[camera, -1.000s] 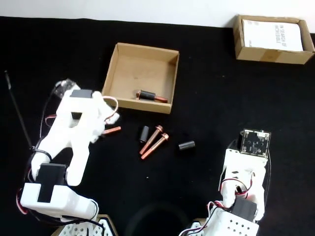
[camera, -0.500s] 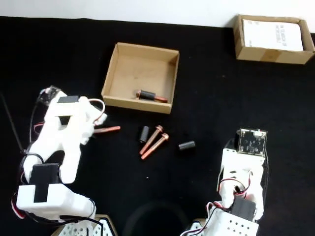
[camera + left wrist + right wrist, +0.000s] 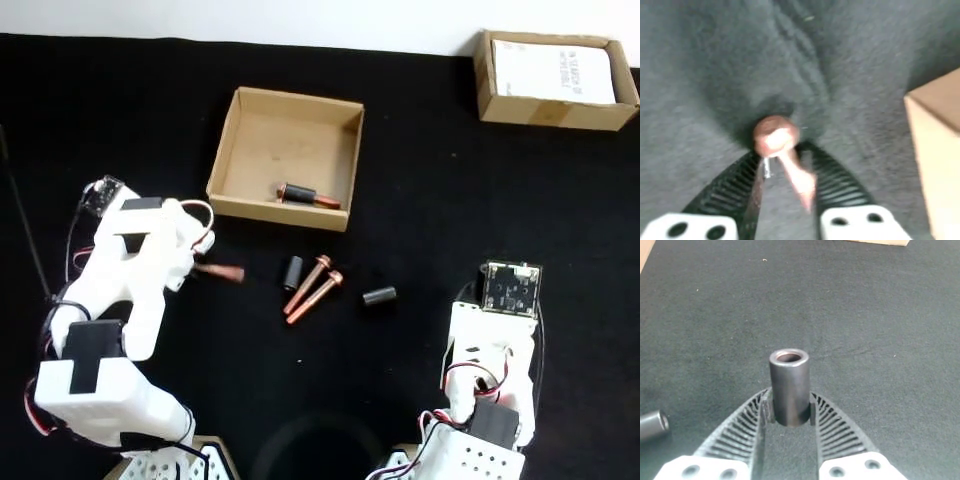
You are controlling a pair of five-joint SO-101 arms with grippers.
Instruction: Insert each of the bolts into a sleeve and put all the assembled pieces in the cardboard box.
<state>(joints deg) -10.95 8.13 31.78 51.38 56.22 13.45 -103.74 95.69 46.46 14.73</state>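
**A:** So, why this layout?

**B:** A black cloth-covered counter (image 3: 450, 150) carries everything. An open brown cardboard box (image 3: 224, 145) sits at the far middle with one bolt-in-sleeve piece (image 3: 305, 196) lying inside. Probably the drop point for both arms.

**A:** Tools?

**B:** The left tool (image 3: 785, 155) is closing on a copper-coloured metal bolt (image 3: 776, 136), head out past the fingertips, near the box's front corner. The right tool (image 3: 789, 400) is clamped on a dark grey metal sleeve (image 3: 789, 380), bore upward and open end free. I judge it is presented to take the bolt, though the tools are well apart.

**A:** Loose parts?

**B:** Two loose copper bolts (image 3: 308, 285) lie touching between the arms. One short black sleeve (image 3: 292, 271) is just beside them and a second black sleeve (image 3: 379, 296) is nearer the right arm.
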